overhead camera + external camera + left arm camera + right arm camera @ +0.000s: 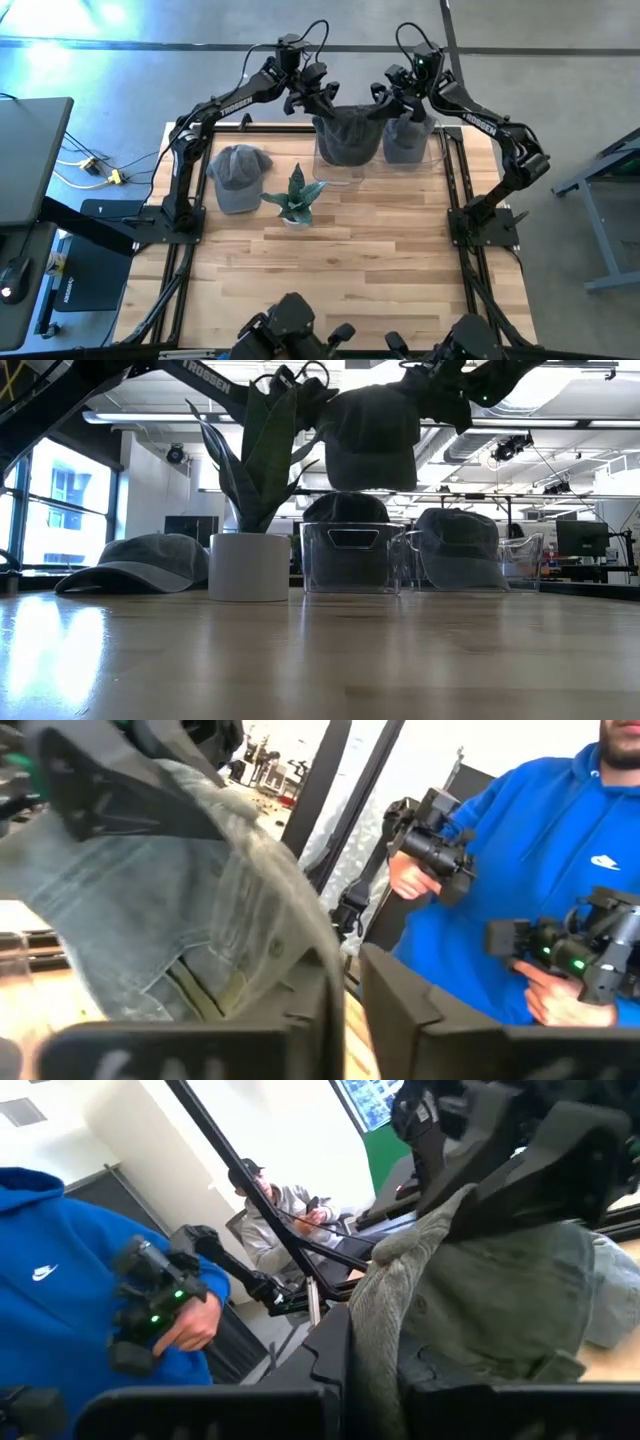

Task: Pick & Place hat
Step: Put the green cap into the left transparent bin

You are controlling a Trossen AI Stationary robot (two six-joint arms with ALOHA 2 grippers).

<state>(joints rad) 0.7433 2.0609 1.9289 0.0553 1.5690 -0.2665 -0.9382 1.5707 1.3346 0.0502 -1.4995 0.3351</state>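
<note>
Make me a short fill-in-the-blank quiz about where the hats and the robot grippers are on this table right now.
1. Both the left gripper and the right gripper grip the same raised ____.
2. The held hat hangs above a clear ____.
3. The loose hat lies on the table beside the potted ____.
4. The second bin already holds one ____.

Missing words: hat; bin; plant; hat

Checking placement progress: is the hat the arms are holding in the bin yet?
Not yet. The held hat hangs above the clear bin, gripped by both the left gripper and right gripper.
</note>
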